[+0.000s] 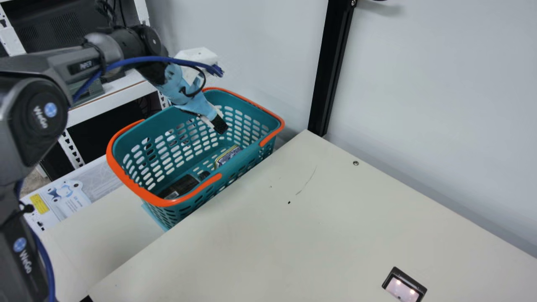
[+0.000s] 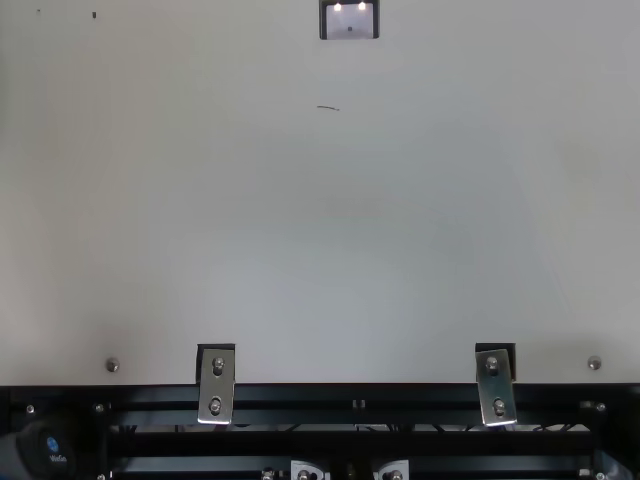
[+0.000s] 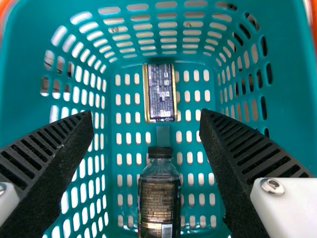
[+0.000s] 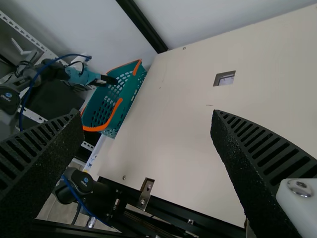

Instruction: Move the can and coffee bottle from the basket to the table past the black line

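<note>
In the main view I saw the teal basket (image 1: 126, 180) with its orange rim just beside the edge of the cream table (image 1: 335, 230). The left arm (image 1: 71, 63) reached over from the left, so that the left gripper (image 1: 220, 124) hung tilted inside the basket's opening. Down in the basket lay the can (image 1: 228, 156), and apart from it the coffee bottle (image 1: 182, 186). A black post (image 1: 329, 67) rose behind the table's far corner, and a small dark-framed plate (image 1: 405, 285) lay on the tabletop.

The top view gave me the tabletop with that plate and a thin dark mark (image 2: 328, 107), plus a black rail (image 2: 360, 400) along the edge with two metal brackets (image 2: 217, 385) on it.

In the left wrist view, the left gripper was spread wide above the basket floor. The can lay on its side there, and the bottle lay in line with it, its black cap (image 3: 160, 152) pointing toward the can, a gap between them.

In the right wrist view, the right gripper (image 4: 147, 119) was spread wide too, held above the table, with the basket and the left arm farther off.
</note>
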